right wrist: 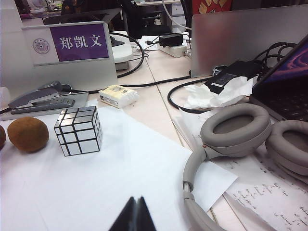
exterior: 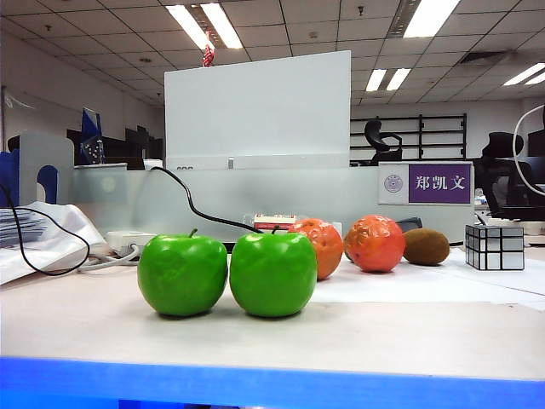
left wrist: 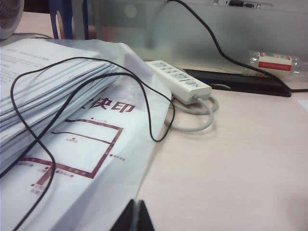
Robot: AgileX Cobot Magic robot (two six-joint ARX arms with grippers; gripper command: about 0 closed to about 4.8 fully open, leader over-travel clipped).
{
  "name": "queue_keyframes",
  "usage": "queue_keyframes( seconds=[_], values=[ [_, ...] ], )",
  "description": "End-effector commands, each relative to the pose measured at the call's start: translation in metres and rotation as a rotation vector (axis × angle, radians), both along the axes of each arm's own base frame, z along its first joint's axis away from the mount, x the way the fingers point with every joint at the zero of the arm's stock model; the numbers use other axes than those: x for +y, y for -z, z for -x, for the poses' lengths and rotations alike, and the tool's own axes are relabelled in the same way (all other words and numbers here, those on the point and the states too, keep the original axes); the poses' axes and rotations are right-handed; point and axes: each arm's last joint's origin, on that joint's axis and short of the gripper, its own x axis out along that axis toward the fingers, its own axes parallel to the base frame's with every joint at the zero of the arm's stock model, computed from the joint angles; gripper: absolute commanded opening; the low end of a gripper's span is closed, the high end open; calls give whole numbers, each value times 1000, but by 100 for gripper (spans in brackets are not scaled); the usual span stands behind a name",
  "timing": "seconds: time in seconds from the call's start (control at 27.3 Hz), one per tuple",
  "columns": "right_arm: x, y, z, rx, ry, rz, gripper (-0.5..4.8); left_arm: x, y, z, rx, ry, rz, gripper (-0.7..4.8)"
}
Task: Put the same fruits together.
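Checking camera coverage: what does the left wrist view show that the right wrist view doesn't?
Left wrist only: paper stack in a plastic sleeve, black cable looped over it, power strip, shut left tool. Right wrist only: kiwi, mirror cube, stapler, name sign, headphones, laptop, shut right tool. Shared: the desk and the frosted divider behind it; neither shows the apples.

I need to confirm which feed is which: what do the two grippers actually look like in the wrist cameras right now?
Little shows. The left gripper appears only as two dark, flat, pointed fingertips pressed together above the table. The right gripper looks the same: black tapering tips, shut, over white paper. No markings, cables or arm links are visible; the exterior view shows neither arm.
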Motion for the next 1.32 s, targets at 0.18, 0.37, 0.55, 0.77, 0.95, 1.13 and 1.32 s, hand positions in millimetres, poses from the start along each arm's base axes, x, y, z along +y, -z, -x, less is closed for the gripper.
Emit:
queue_keyframes(
  seconds=[0.18,0.37,0.55,0.77,0.95,1.13,1.32],
  values=[
    [0,1,0,-5,0,1,0,-3,-2,0,-17,33,40,-4],
    [0,1,0,-5,-1,1,-1,-4,-2,0,-14,60,43,-4],
    [0,1,0,-5,-1,1,-1,-4,-2,0,-14,59,43,-4],
    [0,1,0,-5,-1,1,-1,-4,-2,0,-14,59,43,-4],
    [0,1,0,-5,-1,1,-1,-4,-2,0,-14,59,43,-4],
    [0,1,0,-5,-1,1,0,-4,-2,0,-14,59,43,-4],
    [0,1,0,-5,-1,1,0,-3,-2,0,-14,58,43,-4]
  ],
)
